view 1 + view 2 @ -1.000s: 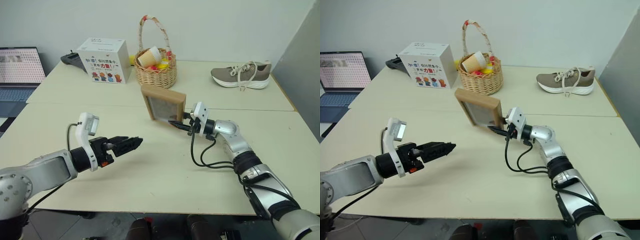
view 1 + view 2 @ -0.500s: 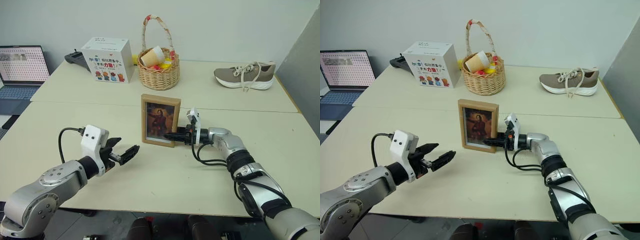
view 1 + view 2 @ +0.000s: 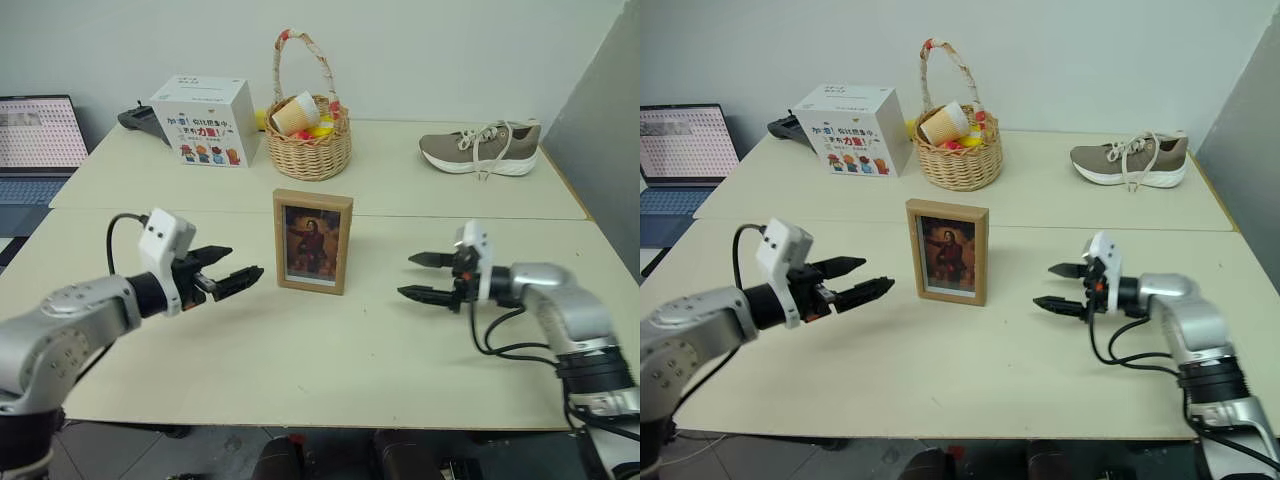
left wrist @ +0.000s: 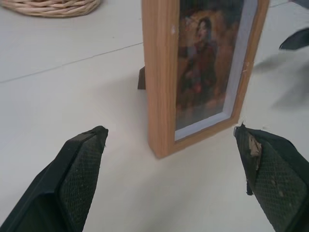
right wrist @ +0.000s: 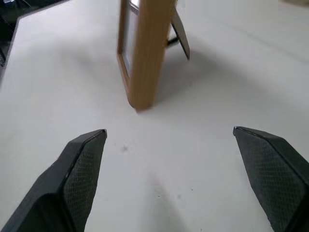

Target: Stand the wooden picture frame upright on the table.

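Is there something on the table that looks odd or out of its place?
A single shoe lies on the table, and a paper cup lies tipped in the basket. The wooden picture frame stands upright.

The wooden picture frame stands mid-table, bare tabletop at its three, six and nine o'clock. At twelve, a basket and white box crowd the far edge.

Light-wood picture frame with dark portrait, on pale cream table.
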Controlling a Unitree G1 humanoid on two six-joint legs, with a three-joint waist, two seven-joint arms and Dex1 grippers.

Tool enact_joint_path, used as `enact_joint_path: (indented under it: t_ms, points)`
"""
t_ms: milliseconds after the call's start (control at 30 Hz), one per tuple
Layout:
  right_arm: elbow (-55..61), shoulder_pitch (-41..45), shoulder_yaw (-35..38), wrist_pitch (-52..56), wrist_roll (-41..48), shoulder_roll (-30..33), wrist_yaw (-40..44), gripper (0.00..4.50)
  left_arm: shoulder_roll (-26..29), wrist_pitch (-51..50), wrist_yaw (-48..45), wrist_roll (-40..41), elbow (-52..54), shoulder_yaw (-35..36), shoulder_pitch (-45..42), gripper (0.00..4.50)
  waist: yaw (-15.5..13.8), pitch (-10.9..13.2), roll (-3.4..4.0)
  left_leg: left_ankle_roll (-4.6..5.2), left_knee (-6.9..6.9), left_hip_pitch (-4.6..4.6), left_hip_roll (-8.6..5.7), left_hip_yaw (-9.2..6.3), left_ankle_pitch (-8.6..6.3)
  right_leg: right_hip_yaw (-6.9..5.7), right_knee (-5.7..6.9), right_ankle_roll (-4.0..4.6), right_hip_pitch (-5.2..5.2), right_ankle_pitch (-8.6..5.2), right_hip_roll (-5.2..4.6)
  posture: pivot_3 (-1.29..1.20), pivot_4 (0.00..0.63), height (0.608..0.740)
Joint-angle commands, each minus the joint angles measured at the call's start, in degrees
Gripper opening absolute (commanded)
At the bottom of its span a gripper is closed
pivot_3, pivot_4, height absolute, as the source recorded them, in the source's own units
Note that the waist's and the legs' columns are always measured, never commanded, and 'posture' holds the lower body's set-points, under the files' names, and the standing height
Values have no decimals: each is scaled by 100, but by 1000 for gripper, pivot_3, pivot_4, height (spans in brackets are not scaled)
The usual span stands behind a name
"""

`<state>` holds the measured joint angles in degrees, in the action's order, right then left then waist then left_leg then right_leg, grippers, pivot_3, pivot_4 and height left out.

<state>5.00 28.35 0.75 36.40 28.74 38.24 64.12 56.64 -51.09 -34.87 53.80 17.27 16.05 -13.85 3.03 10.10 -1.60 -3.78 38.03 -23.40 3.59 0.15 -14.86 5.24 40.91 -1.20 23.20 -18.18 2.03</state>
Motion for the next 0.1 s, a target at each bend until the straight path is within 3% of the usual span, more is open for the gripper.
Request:
enact_joint_path:
  t_ms: [33, 100]
  points:
    - [1010, 177, 467, 1158, 942, 246, -295, 4458, 506, -450, -845, 391, -389, 286, -482, 4500, 18, 3, -4, 0, -2, -2, 0, 2, 0, 1, -1, 1, 3, -1, 5, 0, 150, 740]
    - [1228, 231, 573, 1458, 1197, 303, -426, 4458, 705, -509, -1228, 413, -493, 254, -677, 4500, 18, 4, -4, 1, -2, 0, 0, 1, 0, 0, -1, 1, 2, -1, 5, 0, 150, 740]
